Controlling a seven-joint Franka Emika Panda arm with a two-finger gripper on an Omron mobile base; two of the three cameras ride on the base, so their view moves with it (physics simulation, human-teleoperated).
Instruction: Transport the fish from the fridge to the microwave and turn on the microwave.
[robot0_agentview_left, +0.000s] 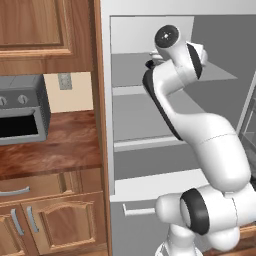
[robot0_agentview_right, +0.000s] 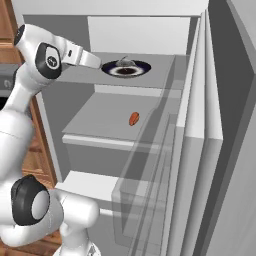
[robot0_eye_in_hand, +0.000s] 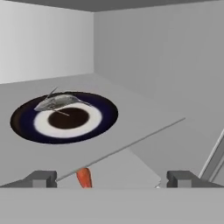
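The fish (robot0_eye_in_hand: 57, 102) lies ahead-left of the wide-spread pincer (robot0_eye_in_hand: 111, 178).

Wooden cupboards (robot0_agentview_left: 45, 30) flank a wood counter (robot0_agentview_left: 55, 150) bearing a small grey knobbed oven (robot0_agentview_left: 22, 115).

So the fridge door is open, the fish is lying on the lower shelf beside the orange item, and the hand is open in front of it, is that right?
Not quite: the fish lies on the dark-rimmed bowl on the upper shelf, as the hand view shows. The orange item sits alone on the shelf below, seen in the right base view. The fridge is open, and the hand is open before it.
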